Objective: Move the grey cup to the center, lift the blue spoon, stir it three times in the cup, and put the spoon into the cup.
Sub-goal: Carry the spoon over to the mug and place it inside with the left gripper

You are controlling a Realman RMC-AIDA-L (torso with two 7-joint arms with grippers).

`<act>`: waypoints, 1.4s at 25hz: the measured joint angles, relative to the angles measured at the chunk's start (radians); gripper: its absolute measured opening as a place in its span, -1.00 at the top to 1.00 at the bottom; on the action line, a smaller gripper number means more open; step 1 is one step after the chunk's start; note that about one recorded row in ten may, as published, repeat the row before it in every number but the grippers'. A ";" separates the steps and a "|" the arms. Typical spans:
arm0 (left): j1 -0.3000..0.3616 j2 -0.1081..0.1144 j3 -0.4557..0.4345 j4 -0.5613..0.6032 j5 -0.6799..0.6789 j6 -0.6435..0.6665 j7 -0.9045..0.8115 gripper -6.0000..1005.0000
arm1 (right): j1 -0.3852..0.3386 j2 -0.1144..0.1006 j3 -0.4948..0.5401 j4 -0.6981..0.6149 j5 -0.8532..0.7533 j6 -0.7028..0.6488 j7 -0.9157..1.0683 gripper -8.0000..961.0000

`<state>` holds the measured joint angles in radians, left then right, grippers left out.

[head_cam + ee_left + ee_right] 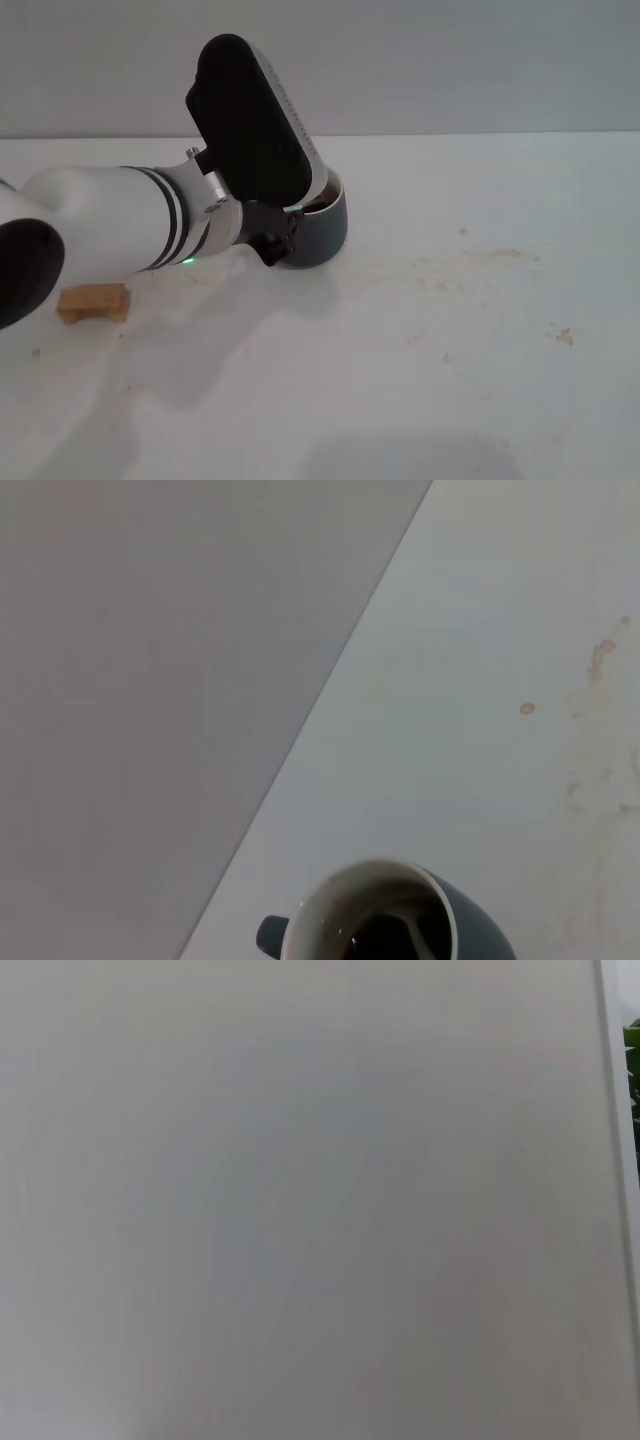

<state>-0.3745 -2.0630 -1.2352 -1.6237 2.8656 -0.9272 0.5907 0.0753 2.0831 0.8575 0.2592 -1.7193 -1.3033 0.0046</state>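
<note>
Table [470,380] white, stained. Left arm [110,220] reaches across to cup [322,232] at far middle; left gripper [285,235] at cup, fingers hidden, cannot tell. Step judged: moving cup to centre. Next needs firm hold, level slide. Block [94,302] near left. Spoon unseen.

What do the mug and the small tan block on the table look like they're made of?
The rounded dark blue-grey mug looks like glazed ceramic: smooth shell, glossy cream inside with dark liquid. The small tan block appears to be unfinished wood, matte with a notch underneath. The left gripper is at the mug.
</note>
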 joint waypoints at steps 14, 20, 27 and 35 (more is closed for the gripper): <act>0.044 0.004 -0.021 -0.035 0.013 -0.028 0.015 0.63 | 0.003 0.001 -0.003 0.005 -0.002 0.003 0.000 0.99; 0.035 0.004 -0.059 -0.021 0.015 -0.023 0.031 0.63 | 0.003 0.001 -0.009 0.009 -0.002 0.003 0.000 0.99; -0.009 0.002 -0.075 0.014 0.014 -0.010 0.037 0.63 | 0.004 0.002 -0.014 0.011 0.000 0.003 0.000 0.99; -0.045 0.000 -0.041 0.030 0.008 -0.004 0.037 0.62 | 0.004 0.002 -0.014 0.011 0.001 0.003 0.000 0.99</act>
<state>-0.4195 -2.0629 -1.2762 -1.5941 2.8736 -0.9314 0.6275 0.0797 2.0847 0.8437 0.2700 -1.7184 -1.3006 0.0045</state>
